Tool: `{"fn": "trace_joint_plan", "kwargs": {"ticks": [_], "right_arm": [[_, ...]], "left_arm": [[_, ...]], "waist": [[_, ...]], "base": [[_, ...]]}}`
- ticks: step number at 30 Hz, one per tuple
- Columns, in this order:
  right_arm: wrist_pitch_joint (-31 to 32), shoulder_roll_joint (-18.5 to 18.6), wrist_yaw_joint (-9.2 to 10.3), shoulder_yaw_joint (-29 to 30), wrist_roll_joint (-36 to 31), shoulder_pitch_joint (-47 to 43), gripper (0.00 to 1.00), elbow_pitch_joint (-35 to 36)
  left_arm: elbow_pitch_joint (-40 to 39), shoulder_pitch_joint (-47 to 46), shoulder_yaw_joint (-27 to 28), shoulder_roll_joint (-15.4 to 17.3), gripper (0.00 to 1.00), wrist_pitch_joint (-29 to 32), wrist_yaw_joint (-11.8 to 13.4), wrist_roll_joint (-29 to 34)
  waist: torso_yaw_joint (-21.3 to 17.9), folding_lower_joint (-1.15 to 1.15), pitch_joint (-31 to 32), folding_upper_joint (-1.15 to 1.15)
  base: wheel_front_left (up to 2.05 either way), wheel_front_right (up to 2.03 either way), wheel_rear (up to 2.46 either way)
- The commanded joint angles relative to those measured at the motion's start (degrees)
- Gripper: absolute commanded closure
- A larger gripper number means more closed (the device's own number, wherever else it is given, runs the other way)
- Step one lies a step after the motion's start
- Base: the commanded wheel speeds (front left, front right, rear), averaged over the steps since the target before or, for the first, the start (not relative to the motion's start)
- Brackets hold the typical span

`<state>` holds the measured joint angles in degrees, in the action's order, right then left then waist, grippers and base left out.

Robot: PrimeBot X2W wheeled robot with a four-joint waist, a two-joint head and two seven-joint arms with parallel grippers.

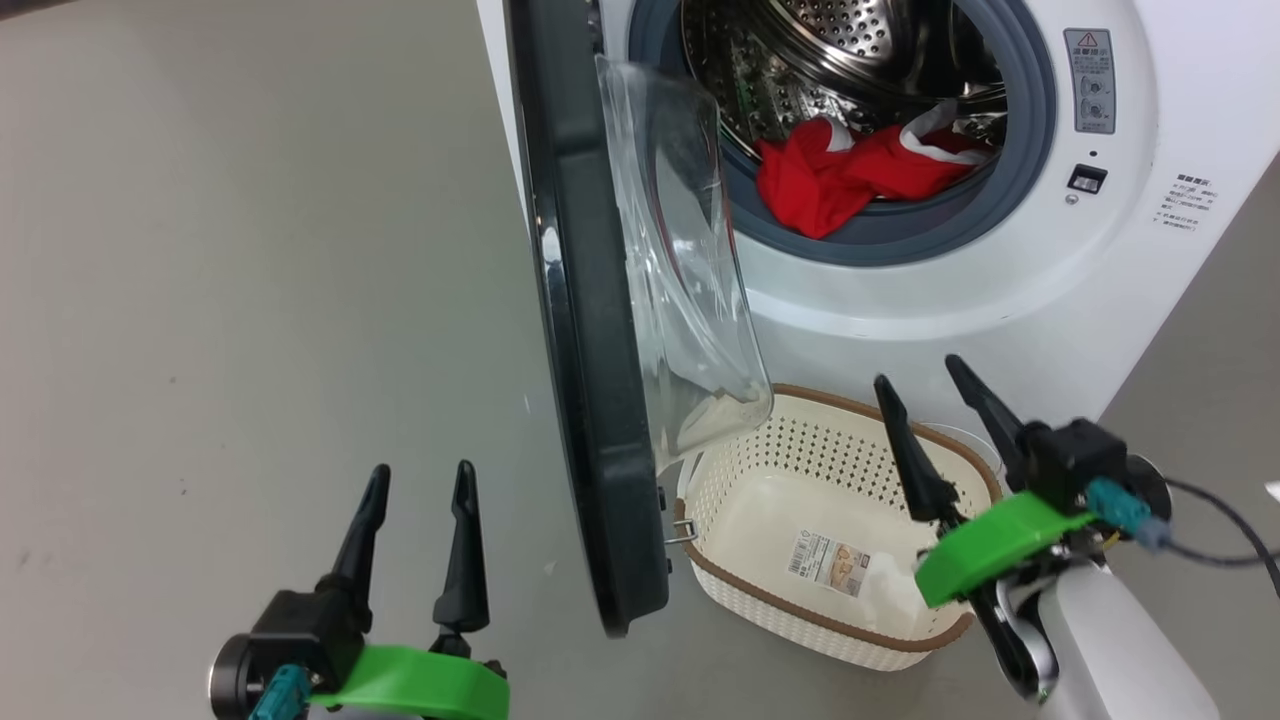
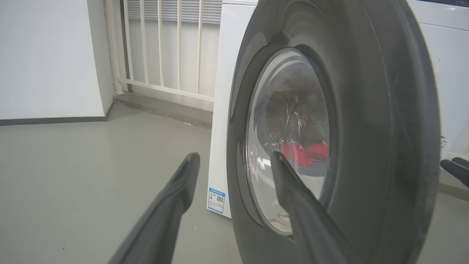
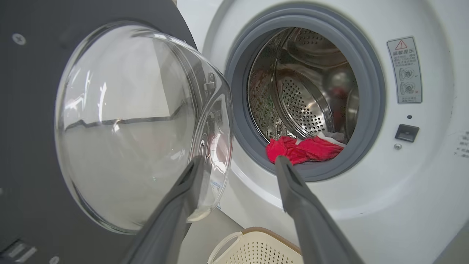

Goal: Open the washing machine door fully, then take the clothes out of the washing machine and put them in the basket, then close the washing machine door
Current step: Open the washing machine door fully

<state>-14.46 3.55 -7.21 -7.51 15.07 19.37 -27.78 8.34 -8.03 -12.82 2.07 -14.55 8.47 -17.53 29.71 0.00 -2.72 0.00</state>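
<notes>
1. Head view
   - The washing machine door (image 1: 590, 400) stands swung out from the washing machine (image 1: 1000, 290), edge-on to the camera, and the round opening is uncovered.
   - I judge the opening step done or nearly done. Whether the door can swing further left I cannot tell.
   - The clothes (image 1: 840, 180) lie at the near lip of the drum (image 1: 850, 50), partly over the grey rubber ring (image 1: 1030, 150). None have been taken out.
   - The basket (image 1: 760, 590) sits on the floor just in front of the machine, right of the door's lower edge. It holds nothing but a paper label (image 1: 828, 562).
   - The left gripper (image 1: 421, 478) is at the near left, left of the door, fingers spread wide and empty.
   - The right gripper (image 1: 920, 376) hangs over the basket's right end, also spread wide and empty, pointing toward the opening.

2. Left wrist view
   - This camera faces the door's glossy outer side, and the red fabric shows through the glass.
   - The wide-apart fingers hold nothing. The right one is close to the black frame, but I cannot tell whether it touches.

3. Right wrist view
   - The spread fingers point at the red heap in the far opening, well short of it.
   - The door's glass bowl is on the left and the basket's rim is at the near bottom.
   - By my reading, the unloading, the drop into the basket and the closing of the door all remain.
</notes>
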Motion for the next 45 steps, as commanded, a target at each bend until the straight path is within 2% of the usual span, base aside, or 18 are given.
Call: {"fn": "trace_joint_plan", "kwargs": {"ticks": [1,3,12,25,35,36,45], "right_arm": [[-0.52,-0.46,-0.28,-0.59,-0.87,0.44,0.00,2.42],[-0.52,-0.61,-0.28,0.10,-2.49,-1.67,0.00,5.13],[-0.53,-0.66,-0.28,0.33,-0.70,-9.42,0.00,12.71],[-0.53,-0.67,-0.28,0.61,0.29,-12.44,0.00,14.37],[-0.53,-0.67,-0.28,0.36,0.95,-12.94,0.00,14.62],[-0.53,-0.67,-0.28,0.34,1.05,-12.98,0.00,14.59],[-0.53,-0.67,-0.28,0.31,1.59,-13.13,0.00,14.80]], "left_arm": [[-1.73,-0.39,2.03,0.81,0.00,-0.45,-0.40,0.76],[-1.93,-0.34,2.08,0.81,0.00,-0.45,-0.35,0.71],[-2.59,0.37,1.89,0.81,0.00,-0.45,0.09,0.35],[-1.86,1.60,2.02,0.81,0.00,-0.45,-0.16,1.08],[-1.40,1.57,1.61,0.90,0.00,-0.45,-1.40,1.76],[-1.72,1.53,1.84,0.89,1.00,-0.45,-1.42,1.67],[-6.42,-0.88,1.13,0.85,1.00,-0.45,-2.90,2.93]], "waist": [[0.02,0.00,-0.03,0.00],[0.07,0.00,-0.09,0.00],[0.02,0.00,0.13,0.00],[-0.37,0.00,1.61,0.00],[-0.43,0.00,2.05,0.00],[-0.43,0.00,2.07,0.00],[-0.56,0.00,2.31,0.00]], "base": [[0.00,0.00,0.00],[0.00,0.00,0.00],[0.00,0.00,0.00],[0.00,0.00,0.00],[0.00,0.00,0.00],[0.00,0.00,0.00],[0.00,0.00,0.00]]}}
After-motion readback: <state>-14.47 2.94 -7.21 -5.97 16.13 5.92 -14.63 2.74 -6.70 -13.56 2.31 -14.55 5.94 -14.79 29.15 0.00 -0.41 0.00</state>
